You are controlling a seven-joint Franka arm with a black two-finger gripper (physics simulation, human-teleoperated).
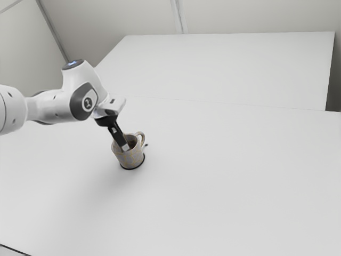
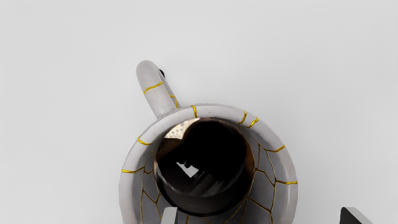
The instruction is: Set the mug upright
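Note:
The mug (image 1: 128,157), greyish with gold crack lines, stands upright on its dark base, its opening facing up and its handle toward the exterior view's upper right. My gripper (image 1: 125,147) reaches down at its rim. Seen from the wrist, the mug (image 2: 214,111) holds dark liquid. The fingers of my gripper (image 2: 260,216) are wide apart: one is over the inside of the mug, the other beyond its outer wall, with part of the rim between them. Contact with the wall cannot be made out.
The mug stands on a large white table (image 1: 229,181). A small dark bit (image 1: 146,145) pokes out beside the handle. Behind the table is another white surface (image 1: 224,66), with pale walls around.

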